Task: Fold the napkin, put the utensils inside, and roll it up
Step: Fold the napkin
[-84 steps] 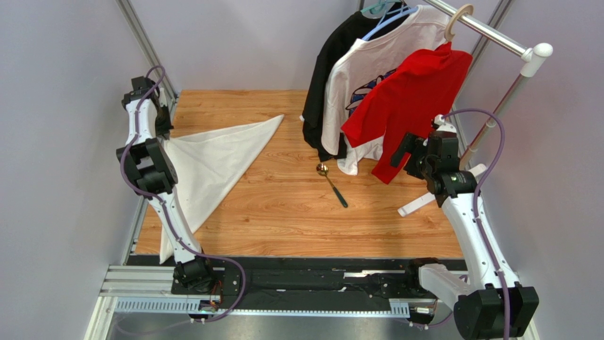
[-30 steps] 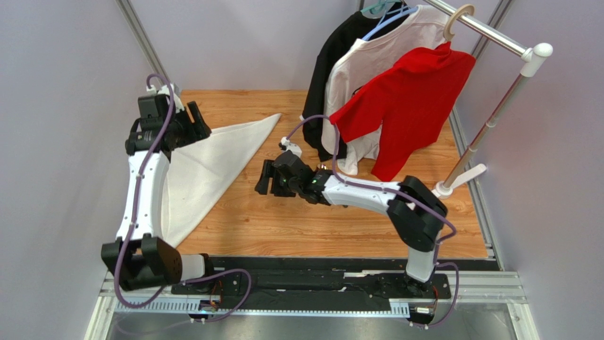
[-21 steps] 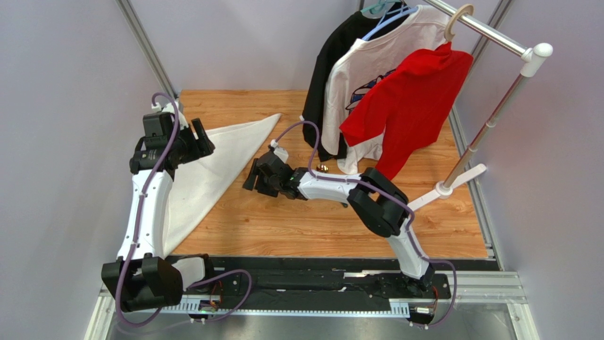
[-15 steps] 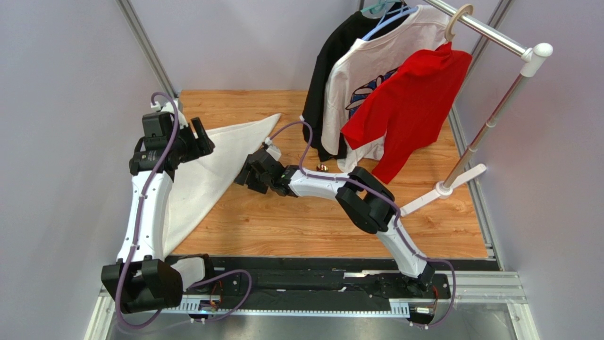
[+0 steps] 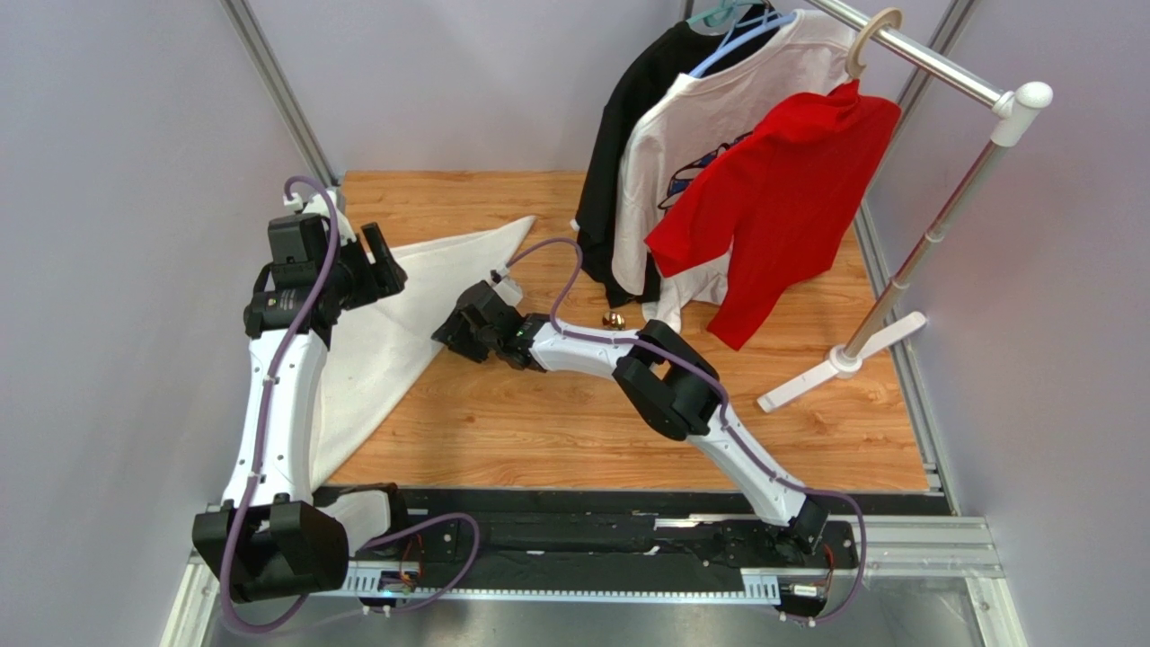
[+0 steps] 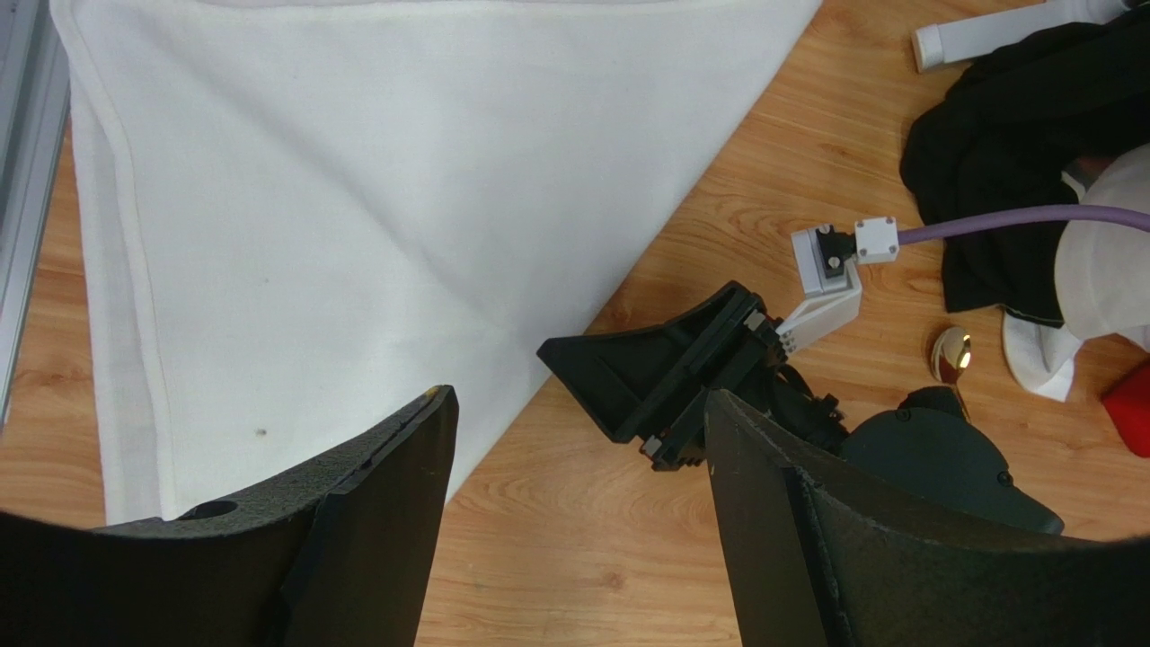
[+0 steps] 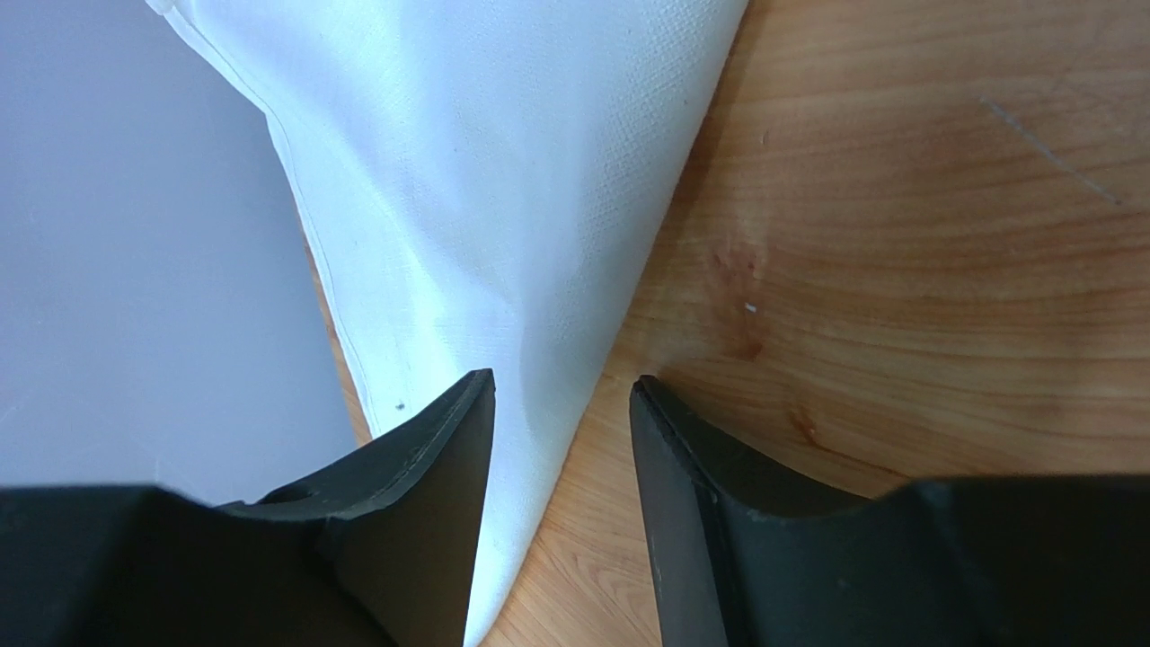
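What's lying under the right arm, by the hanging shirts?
The spoon: only its gold bowl shows past the right arm, and the arm covers its handle. Right beside it are the hems of the black and white shirts.

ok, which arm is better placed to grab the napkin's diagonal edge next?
Right, I'd say. The right gripper sits low at the napkin's diagonal edge, the edge running between its parted jaws. The left gripper, open, hangs high above the napkin and would have to come down first.
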Available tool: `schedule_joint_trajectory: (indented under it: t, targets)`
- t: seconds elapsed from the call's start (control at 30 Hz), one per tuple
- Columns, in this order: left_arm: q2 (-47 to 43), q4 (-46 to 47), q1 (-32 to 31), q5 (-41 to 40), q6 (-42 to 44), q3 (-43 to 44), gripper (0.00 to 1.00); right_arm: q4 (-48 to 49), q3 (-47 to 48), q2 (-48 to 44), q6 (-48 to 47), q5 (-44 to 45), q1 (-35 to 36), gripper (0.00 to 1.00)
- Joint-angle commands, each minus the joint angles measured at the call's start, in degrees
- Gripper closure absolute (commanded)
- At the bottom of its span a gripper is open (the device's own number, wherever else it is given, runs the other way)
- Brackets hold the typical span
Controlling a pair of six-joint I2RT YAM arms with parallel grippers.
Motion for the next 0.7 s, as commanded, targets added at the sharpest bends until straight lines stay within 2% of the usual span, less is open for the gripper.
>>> schedule_joint_trajectory:
  t: [0.0, 0.3, 0.43, 0.53, 0.67]
  targets:
    - [-1.36, 1.57, 0.10, -0.14, 1.00, 0.58, 0.24, -2.34, 3.33, 2.91, 2.13, 2.81, 0.35, 0.55]
    - [-0.92, 1.48, 0.18, 0.04, 1.00, 0.58, 0.23, -4.01, 6.76, 6.08, 2.75, 3.42, 0.27, 0.66]
    - [-1.10, 1.48, 0.27, -0.14, 1.09, 0.58, 0.23, -4.01, 6.59, 5.91, 3.18, 3.78, 0.18, 0.89]
    - [-0.83, 1.39, 0.36, -0.14, 1.18, 0.58, 0.23, -3.48, 5.19, 4.94, 3.80, 3.95, -0.35, 1.00]
    - [-0.31, 1.22, 0.45, 0.39, 1.27, 0.85, 0.23, -2.43, 1.24, 1.61, 3.72, 5.62, -1.14, 1.00]
